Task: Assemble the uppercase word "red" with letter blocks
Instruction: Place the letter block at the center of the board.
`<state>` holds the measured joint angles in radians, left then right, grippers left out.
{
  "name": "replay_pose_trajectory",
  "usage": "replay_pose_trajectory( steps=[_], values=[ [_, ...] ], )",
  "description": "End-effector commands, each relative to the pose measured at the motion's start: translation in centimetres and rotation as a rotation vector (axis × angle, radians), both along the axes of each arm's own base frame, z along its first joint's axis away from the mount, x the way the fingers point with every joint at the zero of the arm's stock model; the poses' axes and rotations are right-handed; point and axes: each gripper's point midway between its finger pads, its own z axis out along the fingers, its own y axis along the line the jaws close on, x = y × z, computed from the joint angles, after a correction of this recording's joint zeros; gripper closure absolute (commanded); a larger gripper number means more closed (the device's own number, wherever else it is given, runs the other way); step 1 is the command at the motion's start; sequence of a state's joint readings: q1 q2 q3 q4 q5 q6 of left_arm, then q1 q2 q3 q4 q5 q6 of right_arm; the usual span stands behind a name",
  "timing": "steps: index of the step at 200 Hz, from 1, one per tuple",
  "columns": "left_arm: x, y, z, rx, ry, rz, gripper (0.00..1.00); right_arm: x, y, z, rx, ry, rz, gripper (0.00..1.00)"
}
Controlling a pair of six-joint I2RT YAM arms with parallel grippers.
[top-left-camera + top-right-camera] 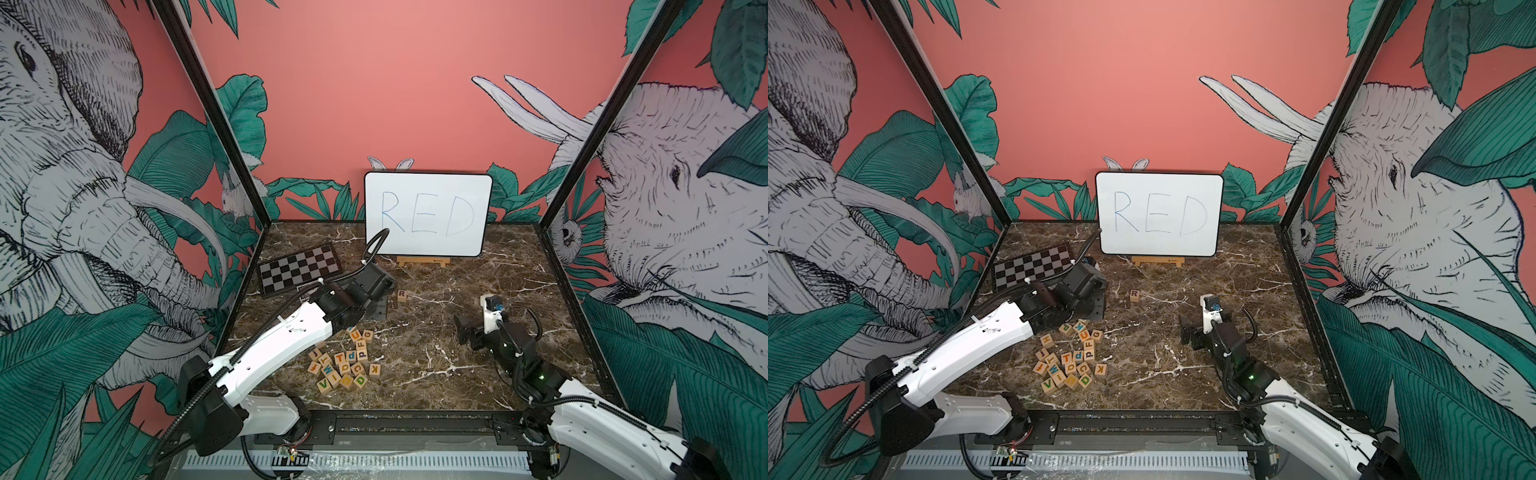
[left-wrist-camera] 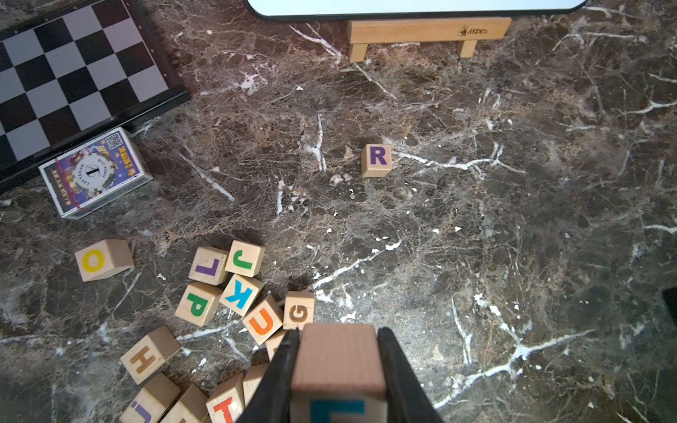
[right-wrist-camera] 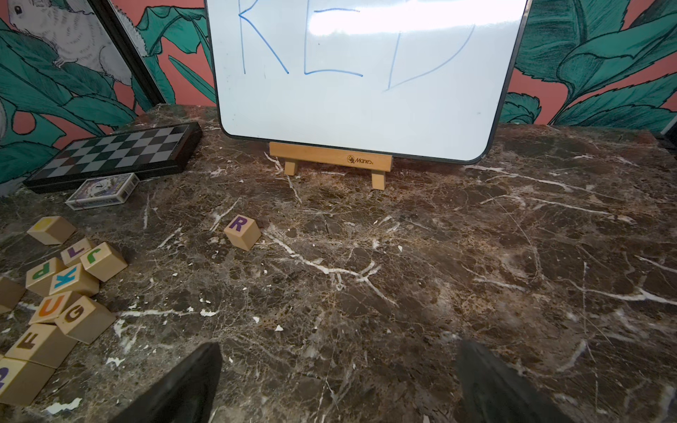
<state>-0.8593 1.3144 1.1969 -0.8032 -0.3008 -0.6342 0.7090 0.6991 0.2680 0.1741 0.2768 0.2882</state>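
Note:
My left gripper (image 2: pixel 339 331) is shut on a pale wooden letter block (image 2: pixel 339 360). The block's lower face carries a teal letter that the frame edge cuts off. It hangs above the far right edge of the pile of letter blocks (image 1: pixel 345 361), close to the G block (image 2: pixel 298 311). A purple R block (image 1: pixel 402 295) stands alone on the marble in front of the whiteboard, also seen in the wrist views (image 2: pixel 377 160) (image 3: pixel 241 231). A green D block (image 1: pixel 1085 379) lies at the pile's near edge. My right gripper (image 3: pixel 339 346) is open over bare marble, right of the pile (image 1: pixel 467 332).
A whiteboard (image 1: pixel 428 214) with RED handwritten in blue stands on a wooden easel (image 2: pixel 426 31) at the back. A checkered board (image 1: pixel 299 268) lies back left with a card box (image 2: pixel 95 172) beside it. An O block (image 2: pixel 104 259) sits apart from the pile.

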Motion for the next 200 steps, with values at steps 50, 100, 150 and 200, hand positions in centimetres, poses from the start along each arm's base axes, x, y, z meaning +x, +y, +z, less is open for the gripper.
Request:
replay_pose_trajectory(
  steps=[50,100,150,200],
  values=[
    [2.6,-9.6,-1.1,-0.015,-0.012,-0.105,1.0,-1.5,-3.1,-1.5,-0.017,0.066,-0.109,0.01],
    [4.6,-14.5,-5.1,0.009,0.04,-0.105,1.0,-2.5,-3.6,-2.5,0.034,0.114,-0.121,0.02],
    [6.7,-15.5,-7.9,0.082,0.078,0.017,1.0,-2.3,-4.6,-2.6,0.019,0.104,-0.178,0.01],
    [8.6,-16.7,-10.8,0.099,0.082,-0.026,1.0,-2.5,-4.6,-2.3,0.025,0.1,-0.168,0.01]
  ],
)
